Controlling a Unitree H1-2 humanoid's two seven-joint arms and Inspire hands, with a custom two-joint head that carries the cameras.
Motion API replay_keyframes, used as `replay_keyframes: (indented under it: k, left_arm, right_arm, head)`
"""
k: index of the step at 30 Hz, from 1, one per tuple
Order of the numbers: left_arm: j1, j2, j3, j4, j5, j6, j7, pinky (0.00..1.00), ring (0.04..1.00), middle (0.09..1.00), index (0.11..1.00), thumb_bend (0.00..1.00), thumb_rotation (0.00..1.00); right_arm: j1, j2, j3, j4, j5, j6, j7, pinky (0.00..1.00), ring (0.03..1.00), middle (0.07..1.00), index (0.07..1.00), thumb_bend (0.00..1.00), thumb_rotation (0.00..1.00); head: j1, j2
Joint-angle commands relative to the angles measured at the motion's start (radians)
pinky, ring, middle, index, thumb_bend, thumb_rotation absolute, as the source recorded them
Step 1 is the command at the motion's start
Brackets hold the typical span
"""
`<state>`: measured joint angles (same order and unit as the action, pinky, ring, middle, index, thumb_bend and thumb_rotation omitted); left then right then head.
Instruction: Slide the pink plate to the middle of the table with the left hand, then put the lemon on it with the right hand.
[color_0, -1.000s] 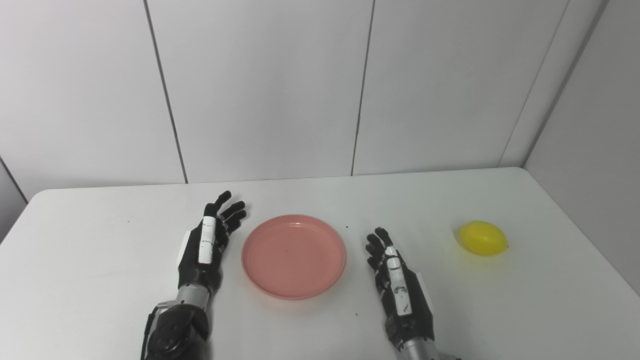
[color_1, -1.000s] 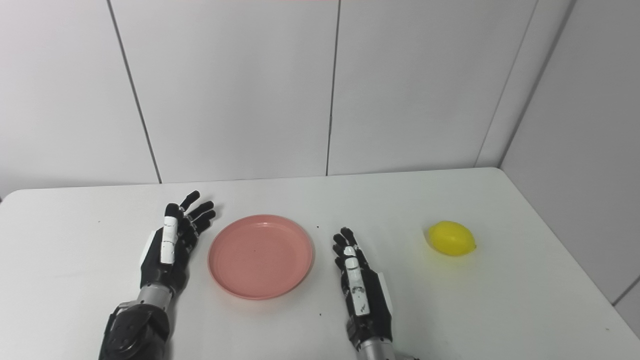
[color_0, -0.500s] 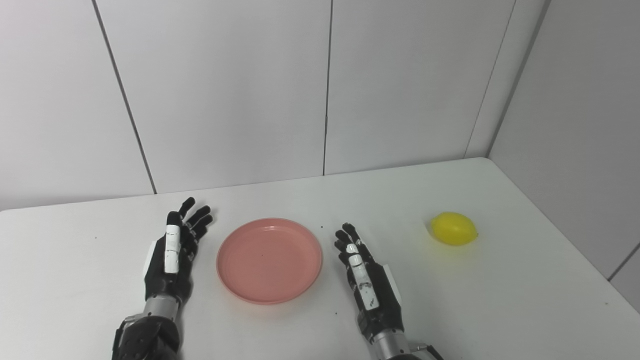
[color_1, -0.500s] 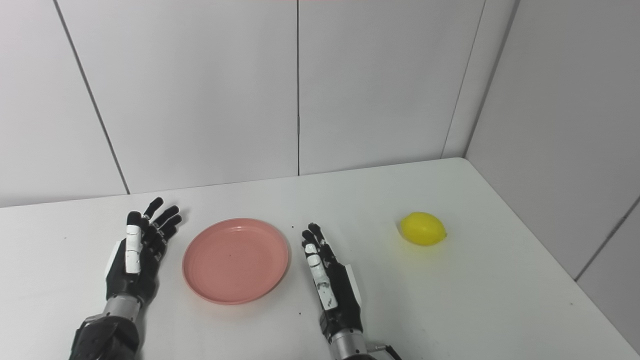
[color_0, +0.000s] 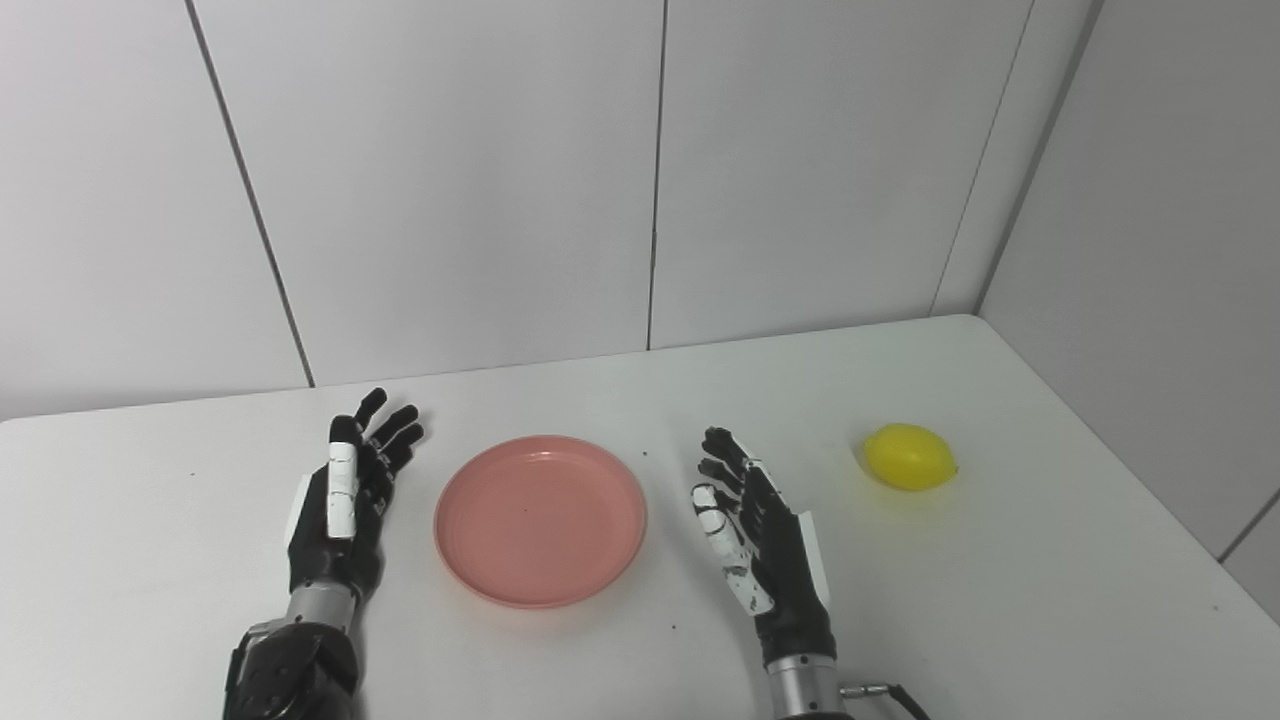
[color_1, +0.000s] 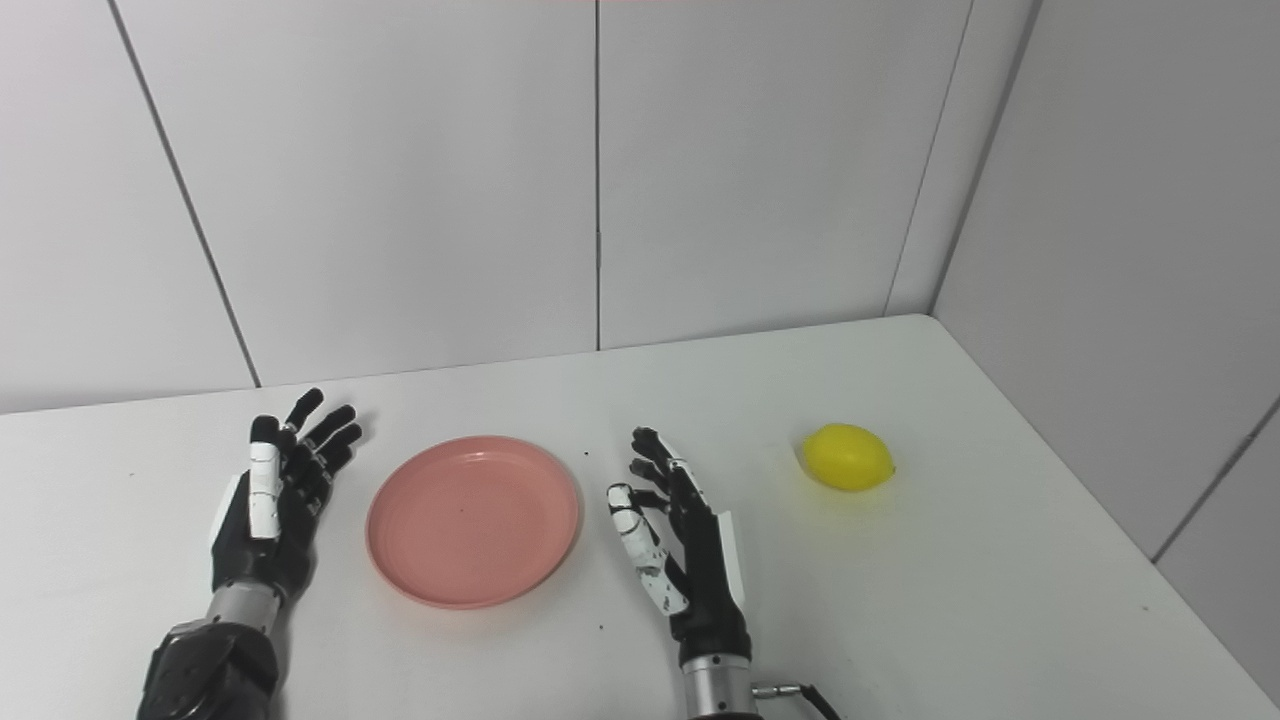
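The plate (color_0: 540, 519) lies near mid-table, empty, so the slide looks done and the lemon step is due. The lemon (color_0: 910, 457) sits well off to the right. The right hand (color_0: 762, 541), raised, fingers spread, holding nothing, must reach it. The left hand (color_0: 345, 498) rests beside the plate, fingers apart

On the counter (color_0: 1000, 600) the plate (color_0: 540, 520) lies between the left hand (color_0: 335, 510) and right hand (color_0: 765, 545); the lemon (color_0: 910, 457) sits farther right
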<state>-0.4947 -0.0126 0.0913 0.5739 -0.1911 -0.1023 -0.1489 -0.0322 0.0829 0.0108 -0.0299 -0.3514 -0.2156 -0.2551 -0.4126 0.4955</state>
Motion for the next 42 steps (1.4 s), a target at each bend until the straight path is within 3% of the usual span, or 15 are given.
replay_keyframes:
  k: [1,9,13,20,25,29,33,38,42]
  left_arm:
    - [0.050,0.001,0.009,0.062,-0.010,0.047,0.011,0.93,0.849,0.833,0.899,0.93,0.92]
    - [0.047,-0.002,0.020,0.075,-0.022,0.042,0.000,0.93,0.857,0.839,0.902,0.92,0.90]
    - [0.049,-0.002,0.020,0.066,-0.025,0.049,-0.003,0.95,0.860,0.840,0.910,0.90,0.92]
    - [0.042,0.006,0.022,0.097,-0.025,0.030,-0.013,0.95,0.857,0.841,0.914,0.92,0.91]
    - [0.045,0.004,0.023,0.087,-0.029,0.042,-0.017,0.97,0.861,0.838,0.915,0.90,0.91]
    - [0.048,0.003,0.020,0.078,-0.026,0.053,-0.015,0.96,0.861,0.837,0.919,0.90,0.91]
    - [0.047,0.004,0.017,0.078,-0.021,0.053,-0.010,0.97,0.862,0.830,0.918,0.91,0.91]
    - [0.045,0.005,0.020,0.085,-0.025,0.048,-0.016,0.98,0.866,0.836,0.927,0.90,0.91]
    - [0.045,0.006,0.021,0.078,-0.027,0.057,-0.015,0.97,0.861,0.830,0.930,0.90,0.90]
  right_arm:
    - [-0.021,-0.027,-0.009,-0.044,-0.062,-0.032,-0.031,0.70,0.772,0.820,0.812,0.72,0.86]
    - [-0.079,-0.116,-0.026,-0.102,-0.187,0.014,-0.037,0.75,0.772,0.779,0.772,0.71,0.86]
    - [-0.117,-0.159,-0.046,-0.123,-0.231,0.048,-0.026,0.71,0.728,0.723,0.695,0.77,0.83]
    - [-0.160,-0.244,-0.060,-0.136,-0.317,0.088,-0.019,0.64,0.679,0.689,0.661,0.78,0.79]
    - [-0.193,-0.324,-0.066,-0.105,-0.427,0.081,-0.049,0.60,0.659,0.676,0.638,0.79,0.78]
    - [-0.211,-0.372,-0.057,-0.087,-0.503,0.092,-0.061,0.59,0.647,0.674,0.642,0.79,0.77]
    - [-0.227,-0.424,-0.058,-0.094,-0.600,0.164,-0.021,0.61,0.657,0.678,0.670,0.81,0.77]
    - [-0.240,-0.468,-0.062,-0.053,-0.641,0.195,-0.027,0.56,0.612,0.649,0.673,0.84,0.72]
    - [-0.241,-0.502,-0.062,-0.021,-0.672,0.239,-0.018,0.60,0.639,0.663,0.678,0.85,0.71]
  head:
    - [0.001,0.000]
    - [-0.017,-0.006]
    - [-0.021,-0.007]
    - [-0.024,-0.010]
    - [-0.027,-0.010]
    - [-0.028,-0.010]
    - [-0.026,-0.012]
    - [-0.024,-0.013]
    - [-0.025,-0.012]
